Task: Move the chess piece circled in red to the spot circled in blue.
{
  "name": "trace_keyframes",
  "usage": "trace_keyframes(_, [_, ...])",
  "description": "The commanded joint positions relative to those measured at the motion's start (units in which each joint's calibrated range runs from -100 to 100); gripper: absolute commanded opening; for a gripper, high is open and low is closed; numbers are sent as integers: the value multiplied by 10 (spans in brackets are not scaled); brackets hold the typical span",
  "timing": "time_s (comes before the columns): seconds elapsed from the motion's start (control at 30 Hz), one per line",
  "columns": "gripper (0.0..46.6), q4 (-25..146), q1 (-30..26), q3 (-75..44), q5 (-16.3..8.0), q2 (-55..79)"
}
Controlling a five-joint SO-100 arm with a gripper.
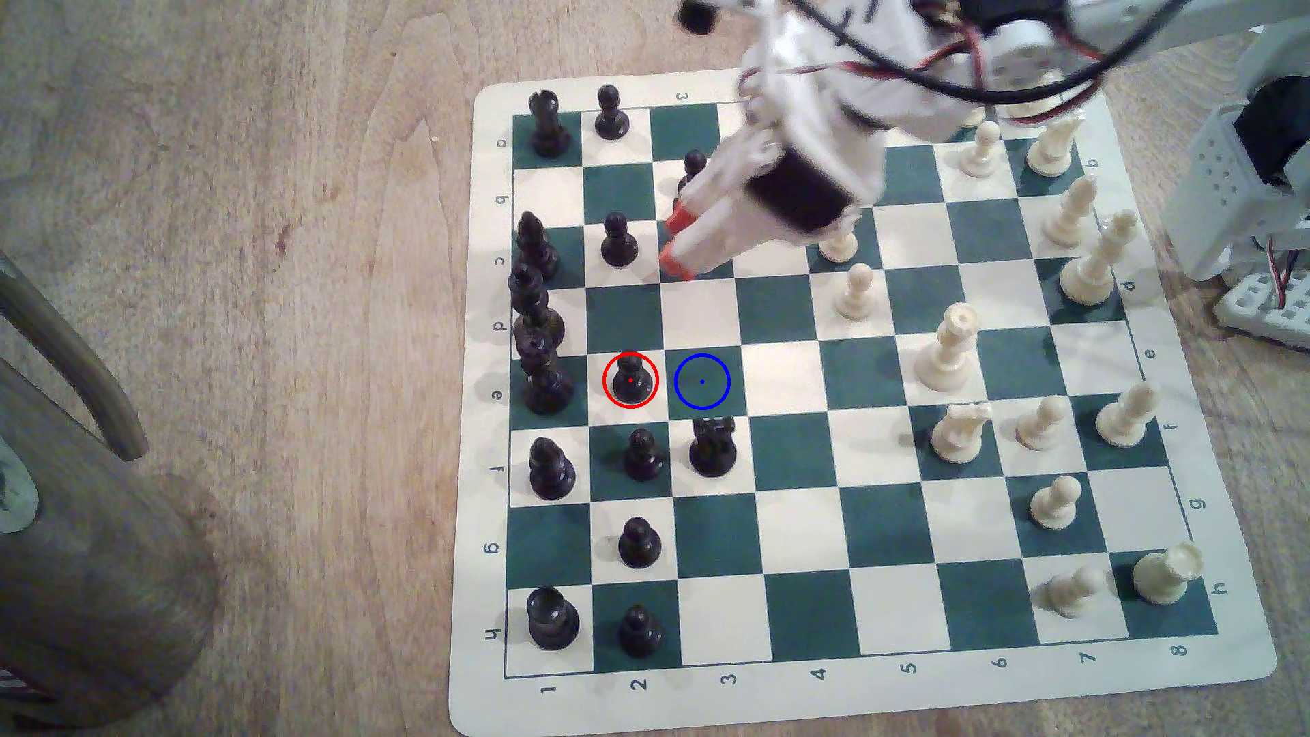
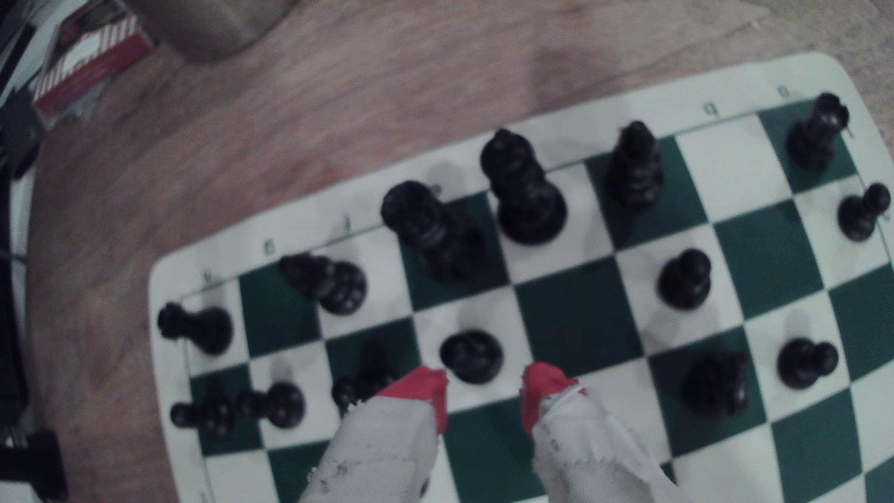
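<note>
**Hand open above the board, circled pawn untouched**

On the exterior view's left, the black back-rank pieces line column 1 of the chessboard (image 1: 489, 142), which lies on the wooden counter (image 1: 283, 283). Just right of them, the black pawn (image 1: 631, 379) stands upright inside the red ring on a cream square in row e, ball head up, its long axis vertical. Touching that square on the right is the dark green square with the blue ring (image 1: 702, 382), bare. Just below it sits the black knight (image 1: 712, 446).

Further up, the hand (image 1: 673, 241) hangs over rows b and c, red-tipped fingers (image 1: 682, 215) parted moderately, holding nothing. In the wrist view the hand (image 2: 484, 392) frames a black pawn (image 2: 471, 355) between its tips, apart from both.
</note>
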Motion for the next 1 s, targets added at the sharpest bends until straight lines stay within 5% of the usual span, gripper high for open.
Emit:
trace_keyframes(0.0, [106, 67, -4, -162, -21, 63])
trace_keyframes(0.2, [123, 101, -4, -267, -46, 132])
trace_keyframes(0.43, [164, 94, 4, -283, -46, 201])
trace_keyframes(0.97, [164, 71, -7, -315, -67, 251])
